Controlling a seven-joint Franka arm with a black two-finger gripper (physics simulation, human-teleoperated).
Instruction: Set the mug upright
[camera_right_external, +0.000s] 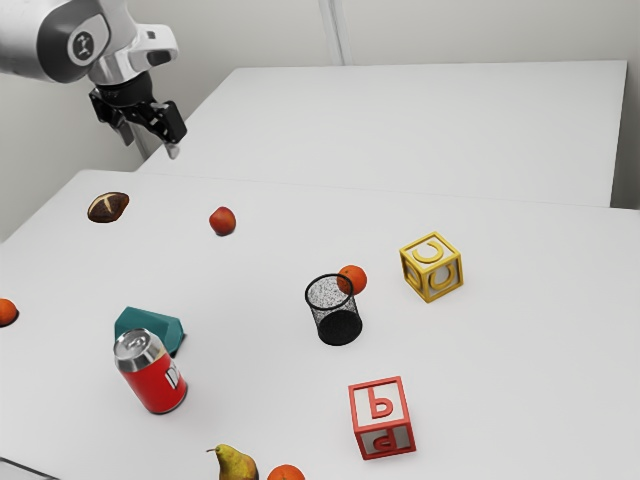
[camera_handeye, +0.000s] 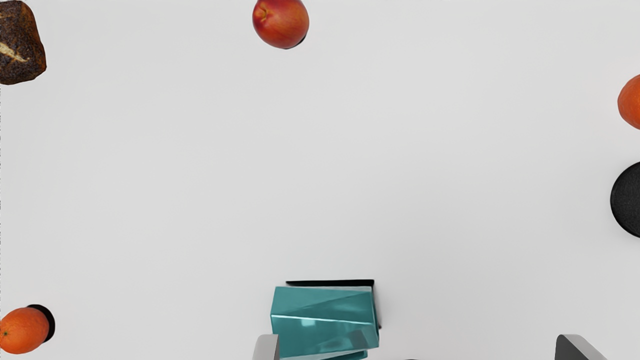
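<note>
The mug (camera_handeye: 325, 312) is teal and glossy, with flat, angular faces that meet along straight, slanting edges; a small pale highlight sits on one face. It lies tipped over on its side, on the white table (camera_right_external: 270, 400). In the exterior view it is just beyond the red can (camera_right_external: 158, 383), whose silver top hides part of it. Whether the two touch, and which way the mug's mouth points, I cannot tell.
</note>
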